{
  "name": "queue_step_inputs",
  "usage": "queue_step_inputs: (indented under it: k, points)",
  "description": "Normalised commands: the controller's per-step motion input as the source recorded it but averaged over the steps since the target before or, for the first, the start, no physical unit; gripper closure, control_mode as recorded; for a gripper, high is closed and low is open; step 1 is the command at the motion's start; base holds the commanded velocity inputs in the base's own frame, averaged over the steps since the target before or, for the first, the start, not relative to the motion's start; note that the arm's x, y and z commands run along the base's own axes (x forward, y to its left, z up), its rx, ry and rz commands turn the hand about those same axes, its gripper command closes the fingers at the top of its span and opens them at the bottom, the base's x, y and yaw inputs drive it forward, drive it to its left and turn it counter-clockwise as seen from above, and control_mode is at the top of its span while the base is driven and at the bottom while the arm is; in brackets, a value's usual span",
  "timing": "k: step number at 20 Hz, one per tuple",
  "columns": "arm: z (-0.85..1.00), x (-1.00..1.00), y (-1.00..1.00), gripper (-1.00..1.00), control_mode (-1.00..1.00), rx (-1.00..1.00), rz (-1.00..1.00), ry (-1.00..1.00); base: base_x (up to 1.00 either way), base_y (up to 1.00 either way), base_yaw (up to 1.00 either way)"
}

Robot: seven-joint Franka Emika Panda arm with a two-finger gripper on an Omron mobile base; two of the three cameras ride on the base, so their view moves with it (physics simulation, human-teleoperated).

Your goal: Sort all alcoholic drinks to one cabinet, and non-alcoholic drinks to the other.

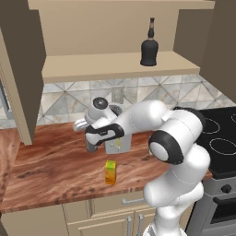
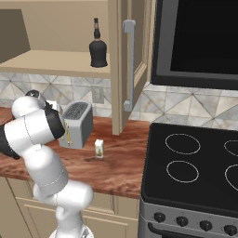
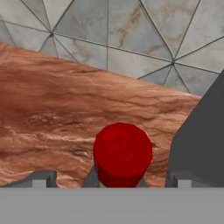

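Red-capped bottle (image 3: 123, 154) sits between my wide-open gripper (image 3: 111, 179); probably ungrasped. 1 black bottle (image 1: 149, 46) shelved above toaster (image 2: 76, 123); 2 cartons (image 1: 110, 172) remain.

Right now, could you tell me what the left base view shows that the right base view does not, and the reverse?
Left base view alone: the orange-yellow carton standing near the counter's front edge, and the gripper by the toaster. Right base view alone: the white carton beside the toaster, and the cabinet's grey bar handle. Both: the black bottle on the cabinet shelf, the toaster, the counter and the stove.
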Motion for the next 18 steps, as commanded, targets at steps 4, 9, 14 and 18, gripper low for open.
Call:
queue_step_inputs:
  k: [4,9,14,18]
  points:
    - [-0.08,0.1,0.04,-1.0,-1.0,0.0,0.0,0.01,0.0,0.0,0.0]
    - [-0.07,0.04,0.01,1.0,-1.0,0.0,-0.01,0.01,0.0,0.0,0.0]
    - [-0.05,0.0,0.0,1.0,-1.0,0.0,0.0,0.02,0.0,0.0,0.0]
    - [-0.01,0.0,0.0,1.0,-1.0,0.0,0.0,0.01,0.0,0.0,0.0]
